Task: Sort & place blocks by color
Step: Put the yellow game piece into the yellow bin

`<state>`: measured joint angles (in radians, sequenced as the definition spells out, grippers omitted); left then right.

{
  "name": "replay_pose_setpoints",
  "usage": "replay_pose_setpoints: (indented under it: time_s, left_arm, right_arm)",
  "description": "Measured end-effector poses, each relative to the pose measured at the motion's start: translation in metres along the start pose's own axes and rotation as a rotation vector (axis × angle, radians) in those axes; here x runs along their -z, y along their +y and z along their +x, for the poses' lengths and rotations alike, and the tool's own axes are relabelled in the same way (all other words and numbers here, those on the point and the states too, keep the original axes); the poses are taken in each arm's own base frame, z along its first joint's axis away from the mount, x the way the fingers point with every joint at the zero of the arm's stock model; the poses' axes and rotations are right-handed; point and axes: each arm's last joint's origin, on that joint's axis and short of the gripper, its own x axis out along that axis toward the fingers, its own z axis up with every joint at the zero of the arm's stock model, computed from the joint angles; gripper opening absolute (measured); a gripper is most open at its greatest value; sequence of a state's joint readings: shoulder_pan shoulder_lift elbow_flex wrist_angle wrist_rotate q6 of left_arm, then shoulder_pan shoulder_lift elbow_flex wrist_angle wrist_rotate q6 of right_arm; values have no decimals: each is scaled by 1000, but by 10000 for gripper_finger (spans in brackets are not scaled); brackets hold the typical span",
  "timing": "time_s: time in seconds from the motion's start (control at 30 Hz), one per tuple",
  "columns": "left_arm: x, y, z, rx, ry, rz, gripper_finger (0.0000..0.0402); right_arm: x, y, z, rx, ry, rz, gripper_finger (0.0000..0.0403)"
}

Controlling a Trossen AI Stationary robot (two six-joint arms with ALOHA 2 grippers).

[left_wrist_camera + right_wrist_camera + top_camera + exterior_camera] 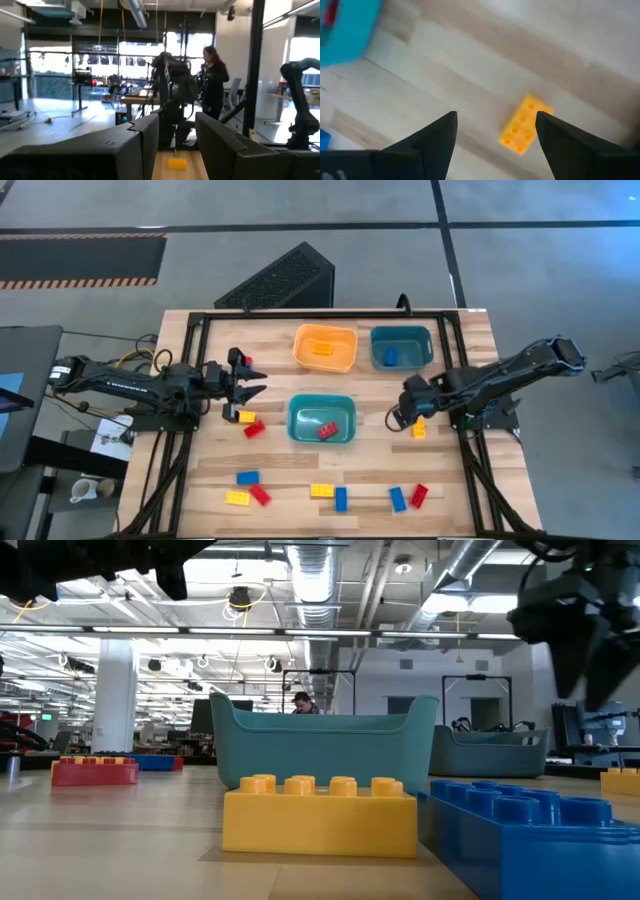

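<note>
The right gripper point(408, 416) hangs over the right half of the table, its fingers spread wide and holding nothing. In the right wrist view a yellow brick point(525, 124) lies flat on the wood just past the fingertips, closer to one finger point(565, 145) than to the other, so it is off-centre in the gap and not yet between the pads. Its long axis runs on a slant to the line between the fingers, neither across it nor along it. In the high view the same yellow brick point(419, 427) sits just beside the gripper, on the side toward the table's near edge. My judgement: the coming move turns on shifting sideways over the brick and turning the wrist so that the pads close on its long sides.

Farther along, the left gripper point(243, 384) waits over the left part of the table, fingers apart and empty, with a yellow brick point(245, 417) and a red brick point(254, 429) near it. The right arm is plainly nearer the brick in question. The orange bin point(325, 364), at the far edge, already holds an orange-yellow brick.
</note>
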<state>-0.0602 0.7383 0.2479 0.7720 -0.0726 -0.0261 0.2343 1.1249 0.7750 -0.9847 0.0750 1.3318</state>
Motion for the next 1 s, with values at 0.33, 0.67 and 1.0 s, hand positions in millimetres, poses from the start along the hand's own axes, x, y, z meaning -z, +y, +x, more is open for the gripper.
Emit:
replay_pose_setpoints:
  time_s: [0.33, 0.67, 1.0]
  left_arm:
    - [1, -1, 0, 25, 14, 26, 116]
    - [2, -1, 0, 25, 17, 28, 116]
    - [7, -1, 0, 24, 72, 26, 116]
  right_arm:
    - [14, -1, 27, 157, 110, 99, 291]
    - [23, -32, 54, 82, 106, 164, 291]
    - [27, -47, 74, 138, 97, 152, 283]
